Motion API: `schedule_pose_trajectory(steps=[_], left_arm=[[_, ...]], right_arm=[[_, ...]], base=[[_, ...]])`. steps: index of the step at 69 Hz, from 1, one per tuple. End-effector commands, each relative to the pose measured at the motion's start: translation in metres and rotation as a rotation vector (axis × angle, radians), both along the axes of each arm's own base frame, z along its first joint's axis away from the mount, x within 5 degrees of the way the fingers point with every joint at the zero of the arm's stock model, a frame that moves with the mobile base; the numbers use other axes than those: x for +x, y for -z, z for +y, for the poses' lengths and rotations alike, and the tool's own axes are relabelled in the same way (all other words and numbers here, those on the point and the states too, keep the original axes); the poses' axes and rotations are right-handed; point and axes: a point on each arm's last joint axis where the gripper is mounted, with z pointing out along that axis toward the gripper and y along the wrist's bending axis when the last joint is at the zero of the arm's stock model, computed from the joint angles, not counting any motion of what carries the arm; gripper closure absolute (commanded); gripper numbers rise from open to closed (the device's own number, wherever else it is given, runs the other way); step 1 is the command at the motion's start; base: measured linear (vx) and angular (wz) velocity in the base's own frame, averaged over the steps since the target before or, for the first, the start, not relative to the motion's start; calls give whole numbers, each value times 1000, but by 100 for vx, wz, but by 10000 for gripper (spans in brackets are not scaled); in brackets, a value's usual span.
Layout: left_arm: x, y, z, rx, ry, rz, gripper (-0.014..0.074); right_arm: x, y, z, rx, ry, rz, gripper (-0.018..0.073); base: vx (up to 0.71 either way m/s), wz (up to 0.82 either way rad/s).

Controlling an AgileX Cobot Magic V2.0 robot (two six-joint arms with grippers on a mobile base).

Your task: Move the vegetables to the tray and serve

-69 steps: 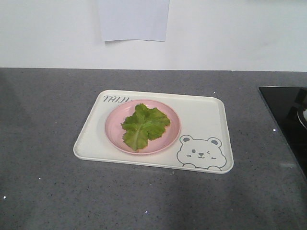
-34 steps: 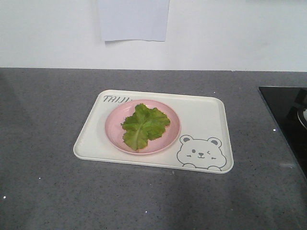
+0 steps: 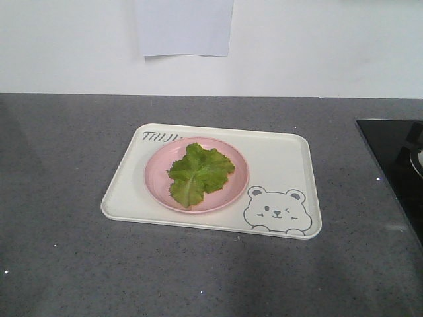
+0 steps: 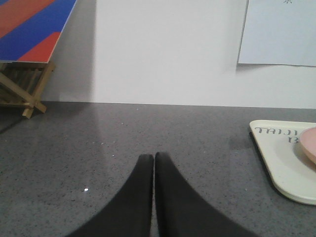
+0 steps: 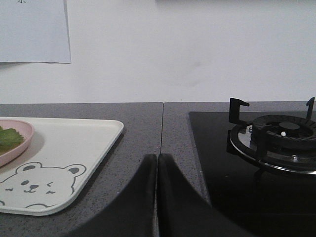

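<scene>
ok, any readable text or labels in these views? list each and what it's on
"TAIJI": grey lettering on the tray, far left corner; the pink plate covers its end in the front view.
"B": start of a second line beneath it, left wrist view; the rest is cut off.
Paper sheet on the wall: a mark at its top edge, too cropped to read.
Nothing else legible.

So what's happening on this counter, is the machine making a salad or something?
Nothing is being handled right now. A lettuce leaf lies on a pink plate, and the plate sits on a cream tray with a bear drawing, on the grey counter. The left pincer is shut and empty, left of the tray. The right pincer is shut and empty too, between the tray and a gas stove.
</scene>
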Motion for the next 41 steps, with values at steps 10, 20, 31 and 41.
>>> schedule_pose_trajectory(steps=[10, 20, 31, 41], left_arm=[[-1, -3, 1, 6, -9, -72, 604], [-1, -3, 1, 6, -9, -72, 604], [-1, -3, 1, 6, -9, -72, 604], [-1, -3, 1, 6, -9, -72, 604]], right_arm=[[0, -5, -1, -14, 10, -68, 564], [0, -4, -1, -14, 10, -66, 564], [0, -4, -1, -14, 10, -65, 564], [0, -4, -1, -14, 10, -65, 564]], base=[[0, 0], [0, 0], [0, 0], [0, 0]])
